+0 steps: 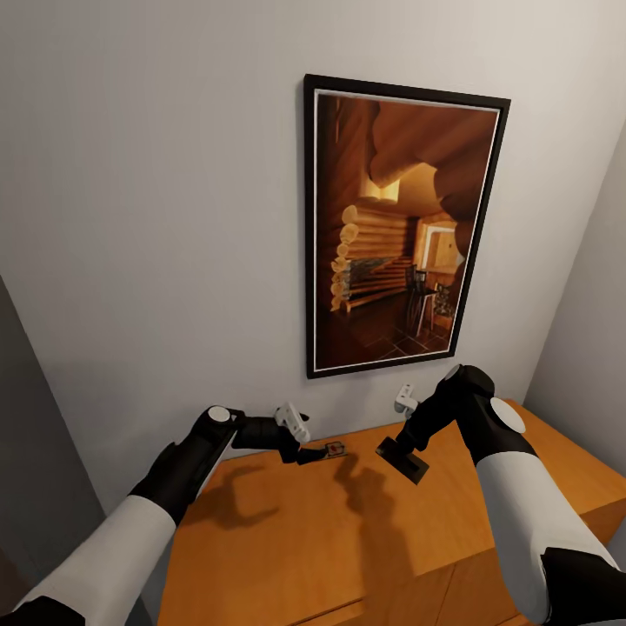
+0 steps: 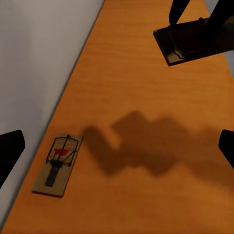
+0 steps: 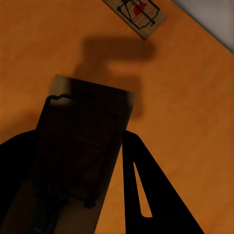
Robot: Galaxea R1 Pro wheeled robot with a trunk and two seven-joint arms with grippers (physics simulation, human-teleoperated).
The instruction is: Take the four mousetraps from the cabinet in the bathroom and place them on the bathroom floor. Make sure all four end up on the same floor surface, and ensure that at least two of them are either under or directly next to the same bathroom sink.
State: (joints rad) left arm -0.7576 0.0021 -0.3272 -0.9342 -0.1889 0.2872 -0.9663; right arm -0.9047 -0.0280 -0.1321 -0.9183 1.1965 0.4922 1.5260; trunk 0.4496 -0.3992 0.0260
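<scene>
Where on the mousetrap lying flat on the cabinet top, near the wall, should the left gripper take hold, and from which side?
Probably from above, with the fingers closing across the two long edges of the mousetrap. It lies flat on the cabinet with its wire and red spot at one end, so gripping the plainer end looks safest. The left gripper is open beside it; the wall crowds one long edge.

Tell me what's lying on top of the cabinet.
One mousetrap lies flat on the cabinet top near the wall. The right end effector holds a second mousetrap above the top. The drawers' contents are hidden.
</scene>
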